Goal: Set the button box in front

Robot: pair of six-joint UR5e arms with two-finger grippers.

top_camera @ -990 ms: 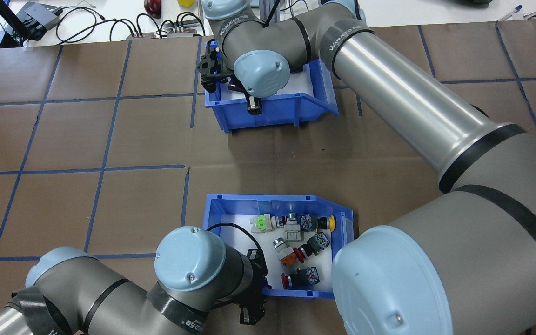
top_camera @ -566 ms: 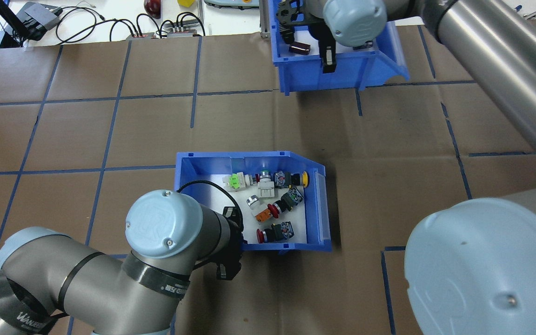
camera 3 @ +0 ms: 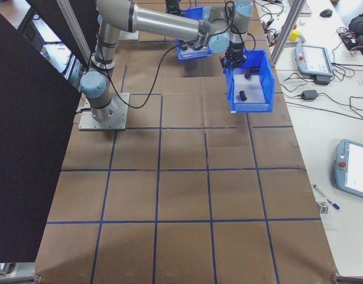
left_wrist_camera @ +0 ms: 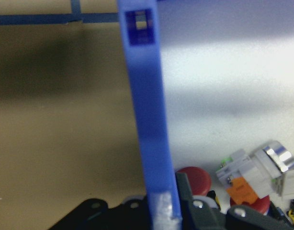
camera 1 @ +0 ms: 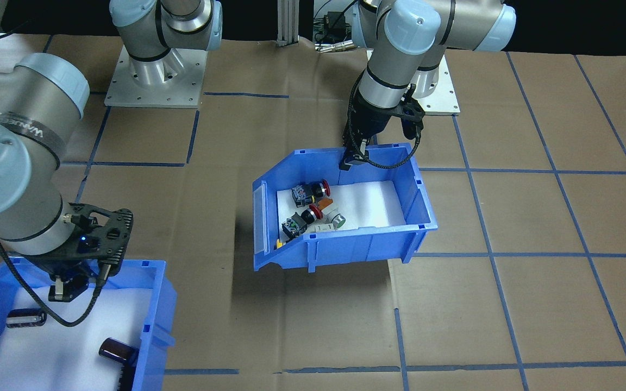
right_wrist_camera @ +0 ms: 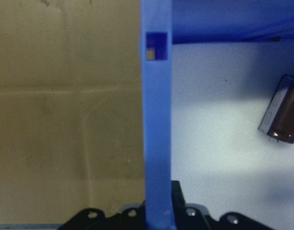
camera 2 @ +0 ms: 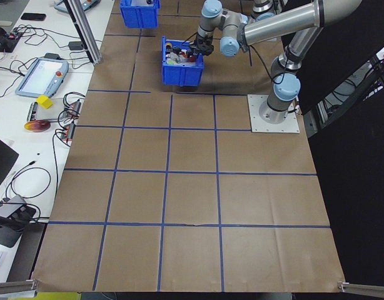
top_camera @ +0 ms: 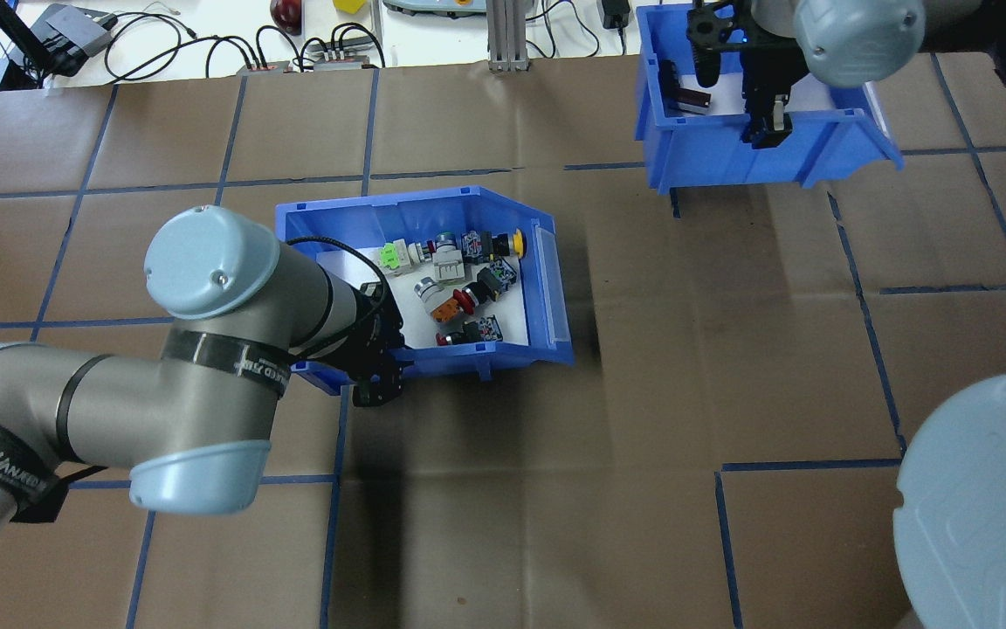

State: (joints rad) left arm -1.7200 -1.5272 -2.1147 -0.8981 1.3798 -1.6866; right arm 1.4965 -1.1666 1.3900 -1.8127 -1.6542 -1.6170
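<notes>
Clearly the left gripper (top_camera: pixel 378 377) has its jaws pinching the near wall of the button box (top_camera: pixel 547 262), a glossy blue plastic bin lined with white foam, mid-table. Likewise the right gripper (top_camera: pixel 769 122) clamps the other blue bin (top_camera: pixel 713 157), farther away.

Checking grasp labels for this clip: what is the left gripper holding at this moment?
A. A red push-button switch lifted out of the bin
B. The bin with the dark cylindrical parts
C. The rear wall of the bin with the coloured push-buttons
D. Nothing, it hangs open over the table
C: the left wrist view shows the left gripper closed astride the blue wall of the button box, with the coloured switches lying loose inside it.
</notes>
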